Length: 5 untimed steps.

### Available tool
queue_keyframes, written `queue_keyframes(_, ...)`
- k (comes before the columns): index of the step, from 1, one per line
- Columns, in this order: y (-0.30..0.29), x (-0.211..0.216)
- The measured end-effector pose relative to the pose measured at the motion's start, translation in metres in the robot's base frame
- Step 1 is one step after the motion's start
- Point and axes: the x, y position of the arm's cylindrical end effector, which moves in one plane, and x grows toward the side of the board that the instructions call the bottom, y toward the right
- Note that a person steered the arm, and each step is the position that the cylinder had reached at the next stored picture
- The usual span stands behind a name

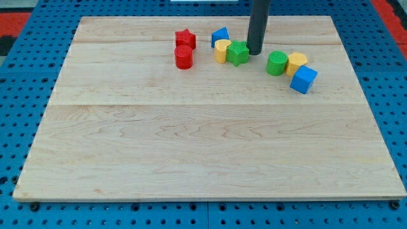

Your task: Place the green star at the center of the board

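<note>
The green star (238,53) lies near the view's top, a little right of the middle of the wooden board (203,146). It touches a yellow block (221,49) on its left. A blue block (220,35) sits just above the yellow one. My tip (254,52) stands on the board right beside the star's right side, touching it or nearly so. The dark rod rises from the tip out of the view's top.
A red star (186,39) and a red cylinder (184,57) sit left of the star. To the right lie a green cylinder (276,63), a yellow block (296,63) and a blue cube (303,79), packed together.
</note>
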Motion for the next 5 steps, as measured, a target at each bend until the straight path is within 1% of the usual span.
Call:
queue_keyframes(1, -0.045, 0.005)
queue_keyframes(2, -0.06, 0.009)
queue_keyframes(3, -0.044, -0.001)
queue_keyframes(4, -0.072, -0.001)
queue_keyframes(5, -0.069, 0.001)
